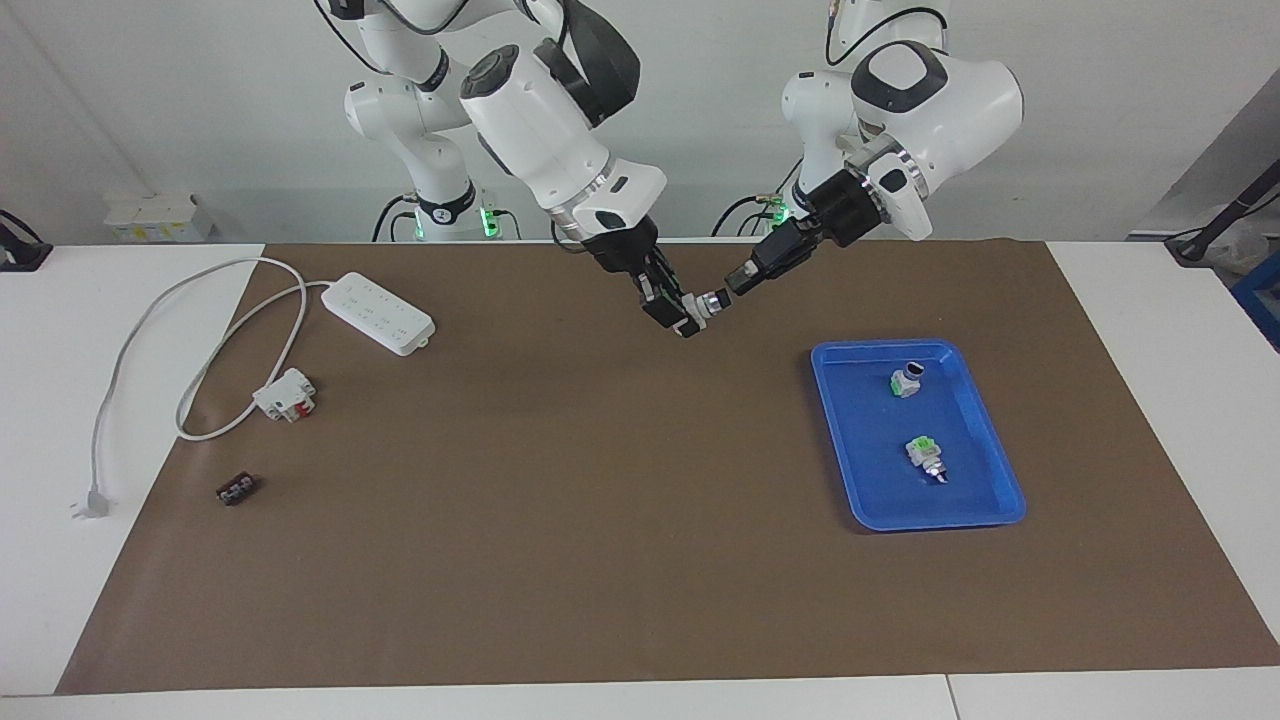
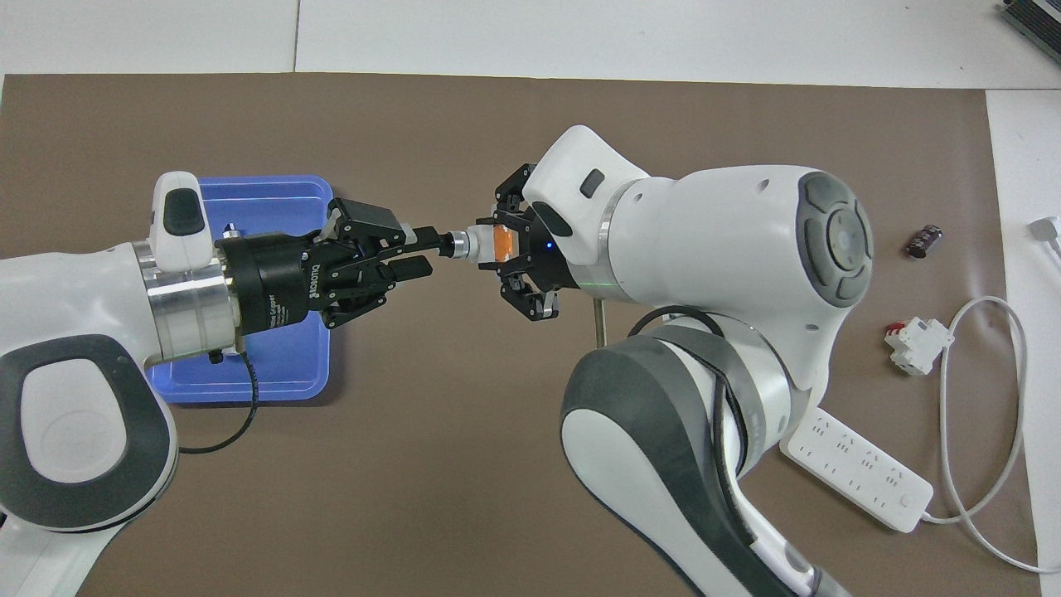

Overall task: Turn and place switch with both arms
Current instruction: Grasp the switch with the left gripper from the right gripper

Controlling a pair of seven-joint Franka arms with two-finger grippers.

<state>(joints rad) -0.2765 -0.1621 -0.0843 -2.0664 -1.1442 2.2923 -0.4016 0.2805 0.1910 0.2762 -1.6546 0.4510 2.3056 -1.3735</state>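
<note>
A white table (image 1: 60,420) carries one brown mat (image 1: 600,560) beneath a pale wall. Two white arms reach over the mat's middle and meet in the air. The right gripper (image 1: 672,309) (image 2: 515,249) is clamped on the block end of the one switch (image 1: 702,305) (image 2: 485,244), whose orange face shows upward in the overhead view while its silver collar and black knob point toward the other arm. The left gripper (image 1: 735,283) (image 2: 427,252) sits at the knob end with its two fingers partly apart; one fingertip lies along the knob, and whether they have gripped it cannot be told. The switch hangs above bare mat, held off the surface, between the two wrists.

One blue tray (image 1: 985,470) (image 2: 307,373) lies toward the left arm's end of the table, and two green-topped switches rest in it: one (image 1: 906,380) nearer to the robots, one (image 1: 926,456) farther from them, well apart. Toward the right arm's end lie one white power strip (image 1: 378,312) (image 2: 858,478) with its looping cable (image 1: 150,330), one white-and-red module (image 1: 285,394) (image 2: 916,344), and one small dark part (image 1: 236,489) (image 2: 924,240).
</note>
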